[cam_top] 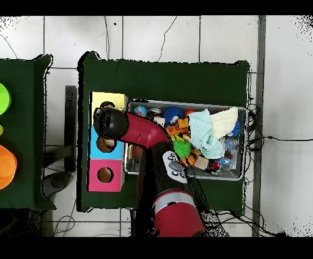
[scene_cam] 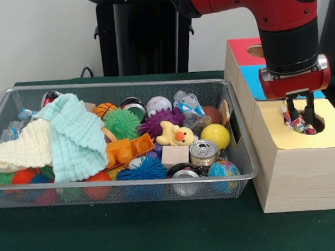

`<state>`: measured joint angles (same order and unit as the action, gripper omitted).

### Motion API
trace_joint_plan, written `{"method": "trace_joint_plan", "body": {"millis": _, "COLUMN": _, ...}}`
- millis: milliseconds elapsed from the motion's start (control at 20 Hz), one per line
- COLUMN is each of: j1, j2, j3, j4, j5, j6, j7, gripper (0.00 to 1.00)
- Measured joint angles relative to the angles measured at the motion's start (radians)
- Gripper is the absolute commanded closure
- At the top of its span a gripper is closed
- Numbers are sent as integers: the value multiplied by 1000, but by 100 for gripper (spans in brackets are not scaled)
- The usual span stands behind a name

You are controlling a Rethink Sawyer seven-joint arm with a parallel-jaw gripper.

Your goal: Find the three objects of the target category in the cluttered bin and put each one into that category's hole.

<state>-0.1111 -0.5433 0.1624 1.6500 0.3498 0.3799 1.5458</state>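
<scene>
Hovering right over the yellow-faced pale wooden box (scene_cam: 299, 162), the red and black arm's gripper (scene_cam: 301, 117) hangs with its dark fingers pointing down into the round dark hole (scene_cam: 312, 122) in the front view. Pinched between those fingers is a small ruffled piece of multicolour-spotted fabric (scene_cam: 297, 123), sitting at the mouth of the hole, partly inside it. Just left of the box stands the large silver wire-mesh bin (scene_cam: 16, 97), packed full: a mint-green waffle cloth (scene_cam: 76, 137) draped over a cream cloth (scene_cam: 22, 150) on its left side, a yellow rubber duck (scene_cam: 177, 135) in the middle, a yellow ball (scene_cam: 216, 136) beside a silver can (scene_cam: 203, 153). No other spotted fabric shows among the clutter from here. Behind the yellow box sit a blue-faced box (scene_cam: 253, 79) and a red-faced box (scene_cam: 244, 50).

Switching to the overhead view, the arm (cam_top: 143, 131) sweeps across from the picture's bottom and ends above the yellow box (cam_top: 110, 99), covering the hole and the gripper. The bin (cam_top: 239, 177) lies to the right of the three boxes, mint cloth (cam_top: 205, 134) on top.
</scene>
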Motion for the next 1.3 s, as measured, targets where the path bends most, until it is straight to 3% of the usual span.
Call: {"method": "trace_joint_plan", "body": {"millis": 1300, "j1": -28, "j2": -74, "j3": 31, "j4": 68, "j5": -1, "j6": 23, "j7": 0, "gripper": 0}}
